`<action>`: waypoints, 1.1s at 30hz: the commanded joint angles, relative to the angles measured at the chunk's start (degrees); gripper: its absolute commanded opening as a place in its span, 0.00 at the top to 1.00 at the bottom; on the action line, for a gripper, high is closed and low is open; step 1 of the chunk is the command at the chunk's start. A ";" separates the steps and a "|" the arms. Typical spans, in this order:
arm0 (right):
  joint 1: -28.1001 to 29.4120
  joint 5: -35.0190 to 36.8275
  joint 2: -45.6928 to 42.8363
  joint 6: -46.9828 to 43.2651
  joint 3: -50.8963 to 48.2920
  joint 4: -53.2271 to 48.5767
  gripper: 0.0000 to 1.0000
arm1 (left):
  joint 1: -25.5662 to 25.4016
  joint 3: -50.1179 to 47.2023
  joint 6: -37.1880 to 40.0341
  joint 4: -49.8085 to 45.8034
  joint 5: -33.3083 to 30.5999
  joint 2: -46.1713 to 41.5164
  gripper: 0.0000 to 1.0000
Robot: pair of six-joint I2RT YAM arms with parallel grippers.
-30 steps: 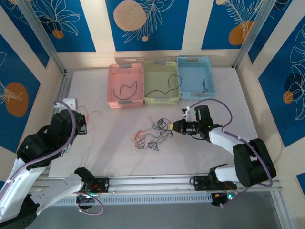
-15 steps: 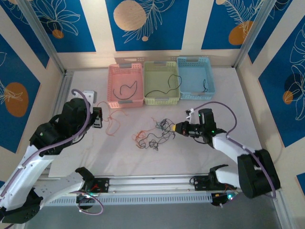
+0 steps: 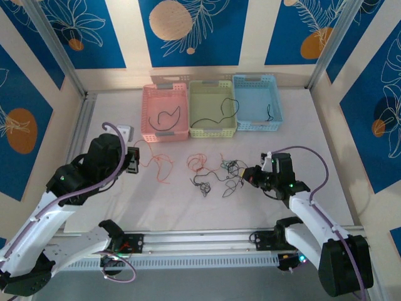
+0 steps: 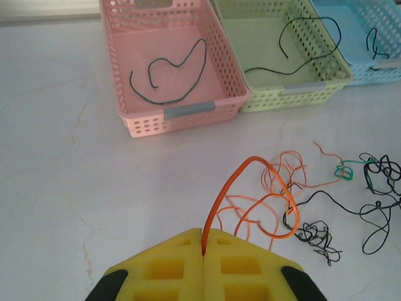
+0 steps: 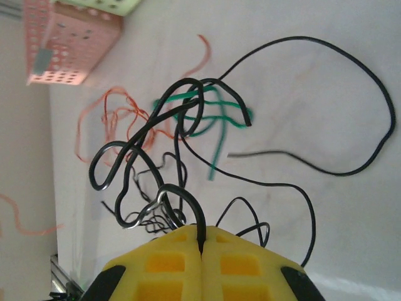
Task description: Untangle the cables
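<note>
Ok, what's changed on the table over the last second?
The left claw, shut on an orange cable, swung right toward the middle, trailing that cable. The right claw, shut on a black cable, pulled back to the right and toward its base, dragging the tangle right and stretching it out. Both grips held. The baskets and the cables in them stayed put.

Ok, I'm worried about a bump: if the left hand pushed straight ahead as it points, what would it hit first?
Past the orange wire it pinches, the left hand likely crosses bare table and meets the pink basket's front wall; its tilt is unclear, so it could touch the table sooner.
</note>
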 commanded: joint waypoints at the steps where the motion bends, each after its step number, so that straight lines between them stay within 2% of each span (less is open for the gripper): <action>1: -0.01 2.93 -0.02 2.28 0.38 -7.47 0.99 | 0.55 -0.56 0.09 1.61 1.26 -0.76 1.00; 6: -0.24 5.20 -0.91 2.37 1.49 -11.13 0.88 | 0.53 -1.56 0.48 2.16 2.58 0.11 1.00; 13: -1.34 5.01 1.44 0.33 4.70 -15.38 0.65 | 0.54 -4.00 1.28 3.79 5.60 3.34 1.00; 17: -2.66 8.46 0.70 -3.14 10.21 -22.12 0.54 | 0.53 -4.08 3.48 4.78 6.71 4.69 1.00; 20: -5.69 8.55 -0.46 -4.30 14.16 -24.72 0.48 | 0.51 -3.54 5.32 4.93 6.03 6.03 1.00; 25: -9.39 12.80 2.05 -8.61 25.35 -27.15 0.45 | 0.70 -4.84 8.57 7.37 5.73 6.88 1.00; 27: -11.05 13.49 5.82 -10.34 30.82 -26.67 0.45 | 1.19 -5.22 9.10 8.31 6.04 7.04 1.00; 31: -13.31 9.00 16.21 -11.01 41.06 -24.51 0.47 | 1.93 -5.08 9.58 7.99 6.31 7.12 1.00; 33: -12.65 6.59 23.46 -11.23 46.61 -23.64 0.48 | 2.24 -5.23 9.92 7.51 6.52 7.28 1.00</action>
